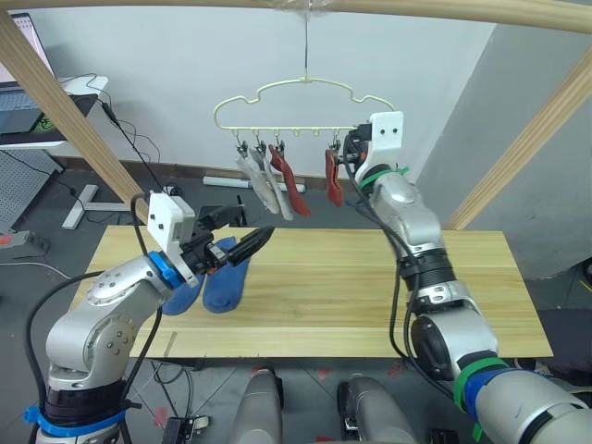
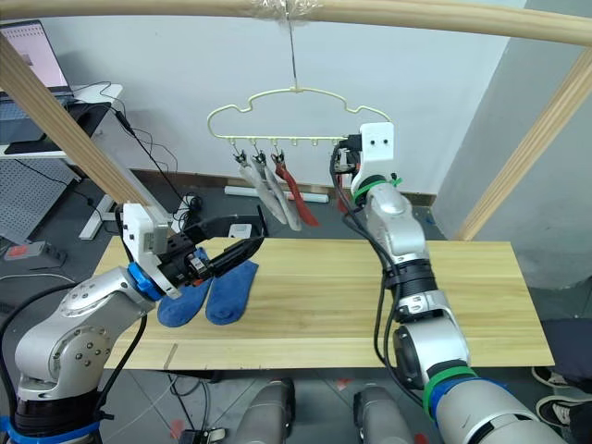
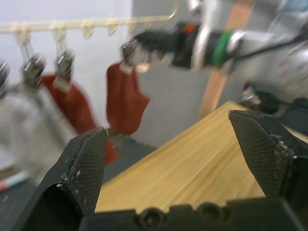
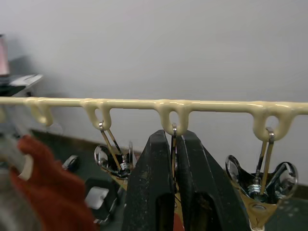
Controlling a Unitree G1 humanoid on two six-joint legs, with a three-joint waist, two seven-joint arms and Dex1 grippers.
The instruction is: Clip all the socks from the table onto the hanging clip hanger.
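Hanging from a wooden beam (image 1: 444, 7) at the top of the frame, the clip hanger (image 1: 305, 92) sits upper centre in the left eye view, its pale-yellow bar carrying a row of small metal clips. Two light grey socks (image 1: 264, 185) dangle from the clips at the left of the bar, a rust-red sock (image 1: 289, 185) hangs just beside them, and a second rust-red sock (image 1: 333, 176) hangs further right. Up at that right end sits the right end effector (image 1: 350, 146), and the right wrist view shows its two black fingers (image 4: 149, 183) pressed together around a clip (image 4: 173, 144) on the bar, with shut clips on either side of it. Down at lower left, the left end effector (image 1: 242, 236) hovers over the surface (image 1: 370, 287) with its fingers spread well apart and nothing between them; the left wrist view looks straight through that gap to the wood grain and the red socks beyond. Two blue socks (image 1: 217, 282) lie side by side on the left part of the surface, partly under the left end effector. Desks with a monitor (image 1: 23, 42) and trailing cables stand in the upper left background.
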